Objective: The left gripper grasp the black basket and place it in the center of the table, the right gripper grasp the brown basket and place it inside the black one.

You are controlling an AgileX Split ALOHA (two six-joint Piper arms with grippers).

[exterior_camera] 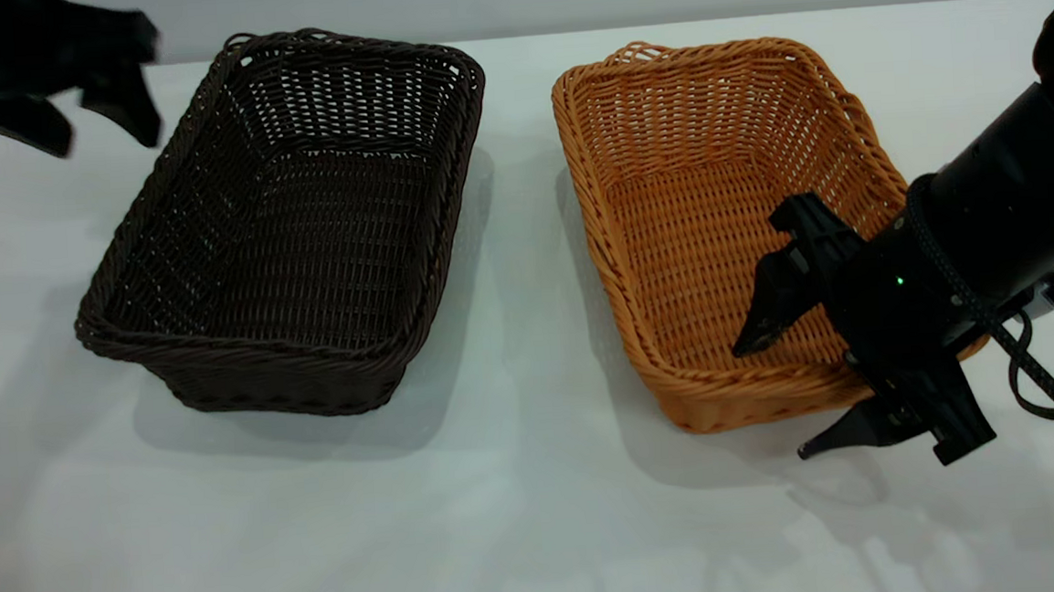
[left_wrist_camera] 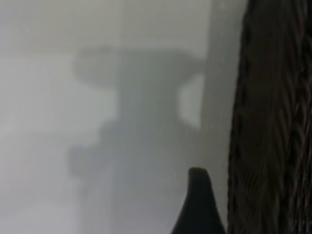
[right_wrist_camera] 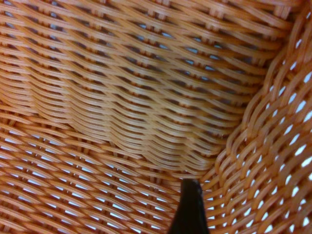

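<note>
Baskets sit side by side on the table (exterior_camera: 522, 516), black basket (exterior_camera: 294, 228) left, brown basket (exterior_camera: 724, 220) right, whose near corner the wide-open right gripper (exterior_camera: 771, 400) straddles ungrasped; left gripper (exterior_camera: 104, 120) hovers spread, empty.

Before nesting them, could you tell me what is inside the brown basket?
One finger of the right end effector reaches inside the brown basket; otherwise bare weave. The near right corner is hidden behind the arm.

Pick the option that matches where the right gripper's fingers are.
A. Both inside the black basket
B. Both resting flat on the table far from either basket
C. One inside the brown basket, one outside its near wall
C: the open right gripper straddles the near corner wall of the brown basket, one finger inside, one outside.
</note>
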